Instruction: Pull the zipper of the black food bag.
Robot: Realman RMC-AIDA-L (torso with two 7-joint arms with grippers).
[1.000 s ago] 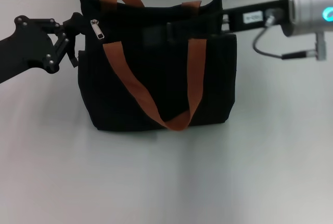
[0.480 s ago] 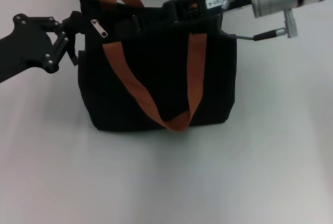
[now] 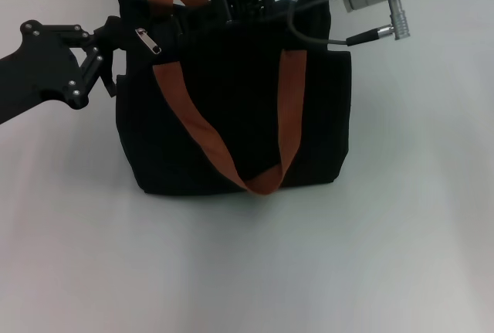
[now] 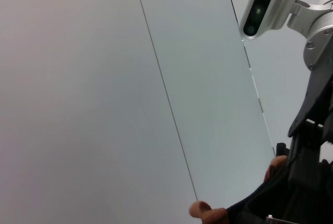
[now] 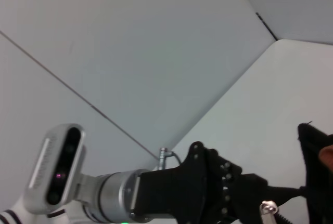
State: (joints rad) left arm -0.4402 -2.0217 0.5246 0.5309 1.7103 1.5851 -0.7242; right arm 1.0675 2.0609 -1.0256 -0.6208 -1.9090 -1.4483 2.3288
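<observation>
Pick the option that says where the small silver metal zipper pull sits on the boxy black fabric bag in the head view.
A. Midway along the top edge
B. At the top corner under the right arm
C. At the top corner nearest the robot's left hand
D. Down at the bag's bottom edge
C: the small silver metal zipper pull lies at the boxy black fabric bag's top corner, right beside the left hand, close to the right gripper's fingers.

A large boxy black fabric food bag (image 3: 231,117) with two rust-orange webbing handles stands upright in the upper middle of the head view, one handle drooping down its front face. Its small silver metal zipper pull (image 3: 148,42) lies tilted at the bag's upper left corner.
</observation>
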